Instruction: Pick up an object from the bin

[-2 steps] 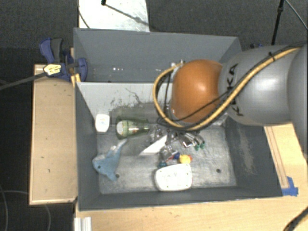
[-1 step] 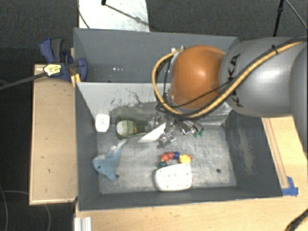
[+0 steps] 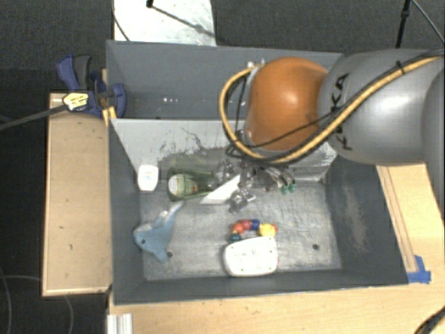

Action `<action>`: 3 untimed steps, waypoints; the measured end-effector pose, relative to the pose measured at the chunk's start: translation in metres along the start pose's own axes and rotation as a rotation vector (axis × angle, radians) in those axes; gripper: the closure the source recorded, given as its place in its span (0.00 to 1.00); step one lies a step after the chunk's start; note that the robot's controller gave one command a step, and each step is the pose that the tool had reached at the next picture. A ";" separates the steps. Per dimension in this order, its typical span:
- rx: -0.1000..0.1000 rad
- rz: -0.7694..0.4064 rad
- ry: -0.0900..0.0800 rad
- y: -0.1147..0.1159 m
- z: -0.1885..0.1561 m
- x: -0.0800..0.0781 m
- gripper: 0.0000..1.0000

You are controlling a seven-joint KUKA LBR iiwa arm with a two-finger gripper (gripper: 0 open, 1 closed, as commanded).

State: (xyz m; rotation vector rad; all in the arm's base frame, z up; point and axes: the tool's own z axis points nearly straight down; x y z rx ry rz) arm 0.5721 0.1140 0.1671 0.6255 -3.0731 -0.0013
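Gripper (image 3: 241, 193) low in the middle of the bin (image 3: 316, 218), at the right end of a green bottle (image 3: 186, 184).

You see the bottle lying on its side, its long axis left to right across the frame, so it lies to the left of the gripper. A flat white piece (image 3: 220, 192) lies between them, close against the gripper. The orange cover (image 3: 285, 103) hides the part above, so you cannot tell if the gripper is spread or pressed together, or if it pinches something. Lower in the frame, apart from it, lie coloured beads (image 3: 252, 227) and a white oval thing (image 3: 250, 258); what these two really are is hard to make out.
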 end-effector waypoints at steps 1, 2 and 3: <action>0.003 -0.006 -0.017 0.007 -0.005 -0.004 1.00; -0.002 -0.018 0.004 -0.001 -0.026 0.013 1.00; 0.002 -0.016 -0.006 -0.004 -0.099 -0.007 1.00</action>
